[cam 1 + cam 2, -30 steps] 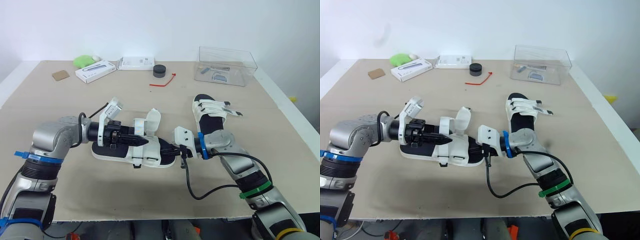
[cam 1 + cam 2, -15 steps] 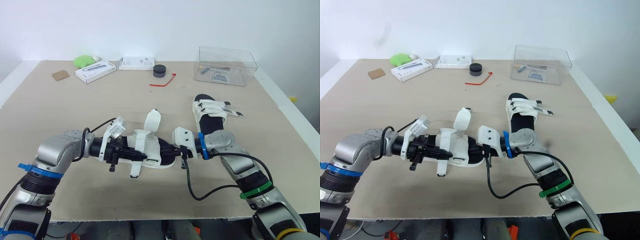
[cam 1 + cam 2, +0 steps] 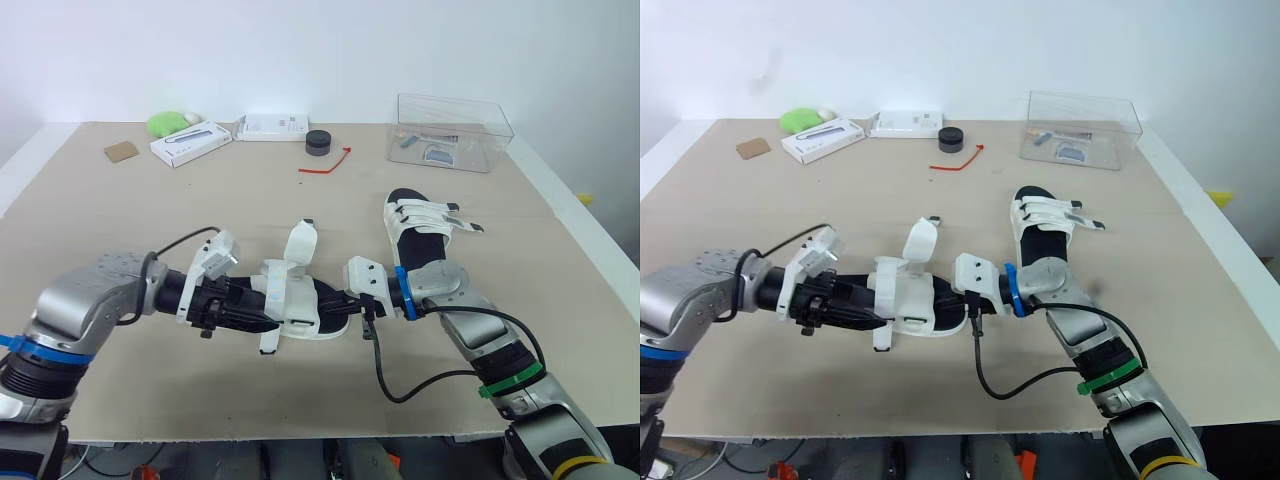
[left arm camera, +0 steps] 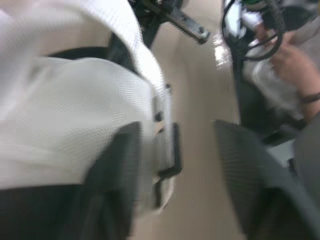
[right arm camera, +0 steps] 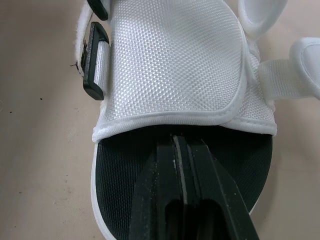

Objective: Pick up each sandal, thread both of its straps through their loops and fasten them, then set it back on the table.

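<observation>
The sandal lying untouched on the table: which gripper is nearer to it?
Right. The right gripper sits on the other sandal's sole, nearer the untouched sandal; the left gripper is at that sandal's straps, farther off.

One sandal lies mid-tabletop, with the other sandal at its two o'clock. Along the far edge, a bin sits at one o'clock and a puck beside a zip tie at twelve. A box and a second box sit at eleven.
</observation>
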Motion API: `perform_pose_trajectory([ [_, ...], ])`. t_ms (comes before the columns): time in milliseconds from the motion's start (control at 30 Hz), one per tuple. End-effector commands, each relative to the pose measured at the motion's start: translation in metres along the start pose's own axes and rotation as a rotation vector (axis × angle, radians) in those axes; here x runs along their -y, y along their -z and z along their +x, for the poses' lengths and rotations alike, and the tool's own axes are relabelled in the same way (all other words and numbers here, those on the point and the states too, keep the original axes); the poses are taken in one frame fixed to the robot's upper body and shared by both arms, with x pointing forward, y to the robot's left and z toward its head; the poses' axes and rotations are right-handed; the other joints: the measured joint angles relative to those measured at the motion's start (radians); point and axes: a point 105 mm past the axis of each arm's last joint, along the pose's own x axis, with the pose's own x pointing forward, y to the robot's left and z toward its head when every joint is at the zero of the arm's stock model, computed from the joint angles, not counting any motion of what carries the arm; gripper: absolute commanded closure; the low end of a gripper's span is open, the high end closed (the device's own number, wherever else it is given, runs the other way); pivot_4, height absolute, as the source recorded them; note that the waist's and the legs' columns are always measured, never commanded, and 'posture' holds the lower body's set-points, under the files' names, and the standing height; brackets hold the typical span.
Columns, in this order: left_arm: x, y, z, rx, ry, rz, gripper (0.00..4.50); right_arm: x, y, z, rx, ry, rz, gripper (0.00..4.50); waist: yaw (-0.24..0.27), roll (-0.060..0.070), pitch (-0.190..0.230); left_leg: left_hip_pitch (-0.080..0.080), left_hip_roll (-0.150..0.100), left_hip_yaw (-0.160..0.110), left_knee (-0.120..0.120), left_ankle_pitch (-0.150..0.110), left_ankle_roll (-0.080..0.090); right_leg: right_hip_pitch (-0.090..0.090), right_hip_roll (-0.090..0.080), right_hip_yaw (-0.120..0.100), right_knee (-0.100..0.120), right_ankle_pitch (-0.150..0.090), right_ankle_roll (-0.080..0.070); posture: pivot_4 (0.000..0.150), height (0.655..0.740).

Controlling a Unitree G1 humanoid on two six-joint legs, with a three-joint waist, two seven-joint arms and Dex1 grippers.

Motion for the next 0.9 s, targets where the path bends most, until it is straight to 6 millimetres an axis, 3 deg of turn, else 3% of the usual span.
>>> perform_pose_trajectory([
  [33,0.009,-0.018,-0.017,0.021,-0.025,0.065,1.6,0.001,0.002,-0.001,-0.023,-0.009,-0.01,4.5,0.0,0.0,0.0,0.0,0.0,0.0,0.0,0.0,0.0,0.0,0.0,0.0,0.0,0.0,0.0,0.15,0.74],
  [167,0.034,-0.022,-0.029,0.04,0.04,-0.01,1.6,0.001,0.002,-0.002,-0.023,-0.008,-0.008,4.5,-0.001,-0.001,0.0,0.0,0.001,0.0,0.0,0.0,0.0,0.0,0.0,0.0,0.0,-0.001,0.0,0.15,0.74],
  [300,0.051,0.001,-0.026,0.024,0.056,-0.097,1.6,0.001,0.004,-0.003,-0.025,-0.005,-0.005,4.5,-0.002,0.0,0.0,0.001,0.0,0.0,-0.001,-0.001,0.0,0.0,-0.001,0.001,0.0,-0.002,0.001,0.15,0.74],
  [367,0.054,0.023,-0.018,0.03,-0.002,-0.135,1.6,0.0,0.004,-0.003,-0.025,-0.004,-0.003,4.5,-0.002,0.0,0.0,0.0,0.0,0.0,-0.001,-0.001,0.0,0.0,-0.001,0.0,0.0,-0.002,0.001,0.15,0.74],
  [467,0.052,0.042,-0.008,0.071,-0.106,-0.157,1.6,0.0,0.004,-0.004,-0.028,-0.003,0.0,4.5,0.0,-0.001,0.001,0.002,0.0,0.001,-0.001,-0.001,0.0,0.0,-0.002,0.002,0.001,-0.002,0.001,0.15,0.74],
  [667,0.035,0.05,0.004,0.123,-0.238,-0.111,1.6,0.0,0.004,-0.003,-0.03,-0.01,0.0,4.5,0.005,-0.004,0.001,0.003,0.001,-0.001,-0.001,0.002,-0.003,0.001,-0.001,-0.001,0.001,-0.002,-0.006,0.15,0.74],
  [900,0.026,0.055,0.022,0.15,-0.265,-0.091,1.6,0.001,0.003,-0.002,-0.03,-0.015,-0.004,4.5,0.003,-0.004,0.001,0.003,0.001,0.0,-0.002,0.002,-0.003,0.001,0.0,0.0,0.001,0.0,-0.003,0.15,0.74],
])
